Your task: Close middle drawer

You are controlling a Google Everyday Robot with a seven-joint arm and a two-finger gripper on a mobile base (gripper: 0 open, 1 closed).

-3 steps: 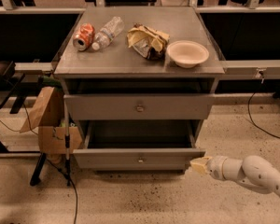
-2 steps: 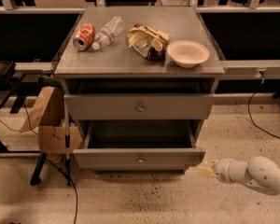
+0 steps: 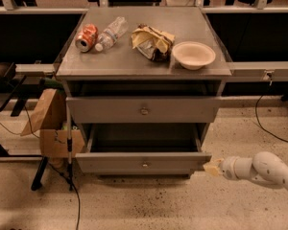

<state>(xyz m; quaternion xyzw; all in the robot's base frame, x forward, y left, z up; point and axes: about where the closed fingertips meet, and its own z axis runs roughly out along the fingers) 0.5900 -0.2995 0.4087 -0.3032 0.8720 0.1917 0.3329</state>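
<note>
Tool [image 3: 212, 167] hovering at right front corner of open wide gray metal middle drawer [image 3: 144, 163] | grip: cannot tell | next: pushing front inward

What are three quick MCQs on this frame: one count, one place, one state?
1. How many items lie on the cabinet top?
A two
B four
C six

2. Where is the gripper?
A over the cabinet top
B at the right end of the middle drawer front
C by the paper bag on the left

3. The middle drawer is:
A pulled out
B fully shut
C removed

Answers:
1 B: a can, a bottle, a snack bag and a bowl.
2 B: the gripper sits low, beside that front's right corner.
3 A: the drawer's tray shows behind the front panel.
</note>
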